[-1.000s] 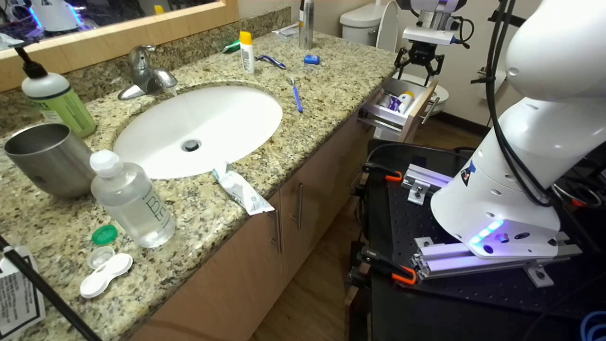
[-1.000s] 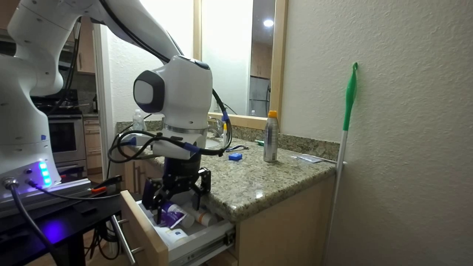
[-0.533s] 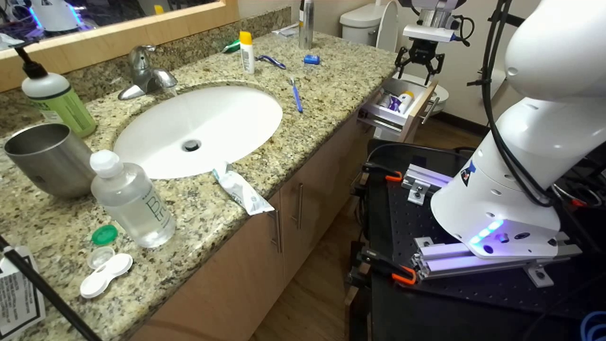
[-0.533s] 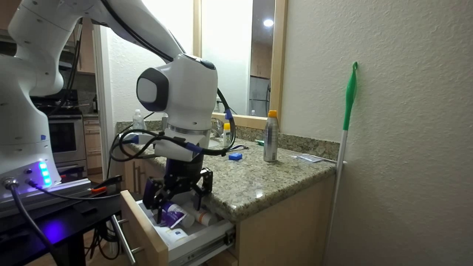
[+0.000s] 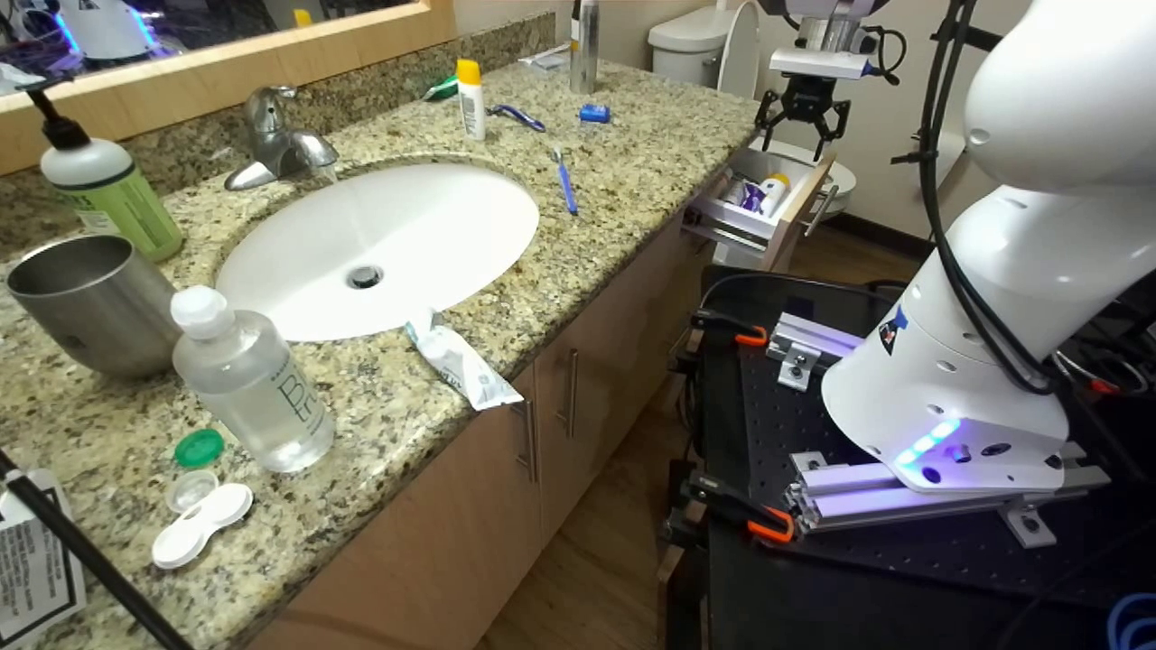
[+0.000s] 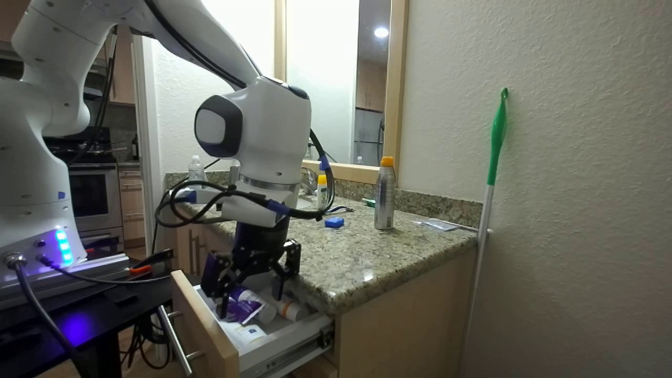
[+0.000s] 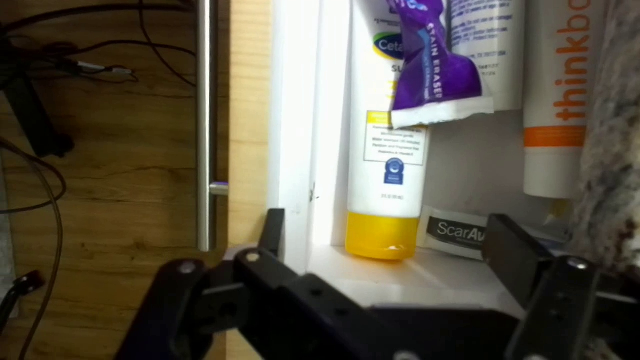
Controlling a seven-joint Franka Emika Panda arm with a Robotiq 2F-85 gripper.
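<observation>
Wrist view: wrinkled pouch (image 7: 436, 70) overlaps smooth tube (image 7: 385, 192).

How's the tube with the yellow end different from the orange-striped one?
The yellow-capped tube has a yellow end, but the orange-striped tube has a white end. The yellow-capped tube lies nearer the wooden front; the orange-striped tube is nearer the counter. Both are mostly white and lie in the open drawer.
</observation>
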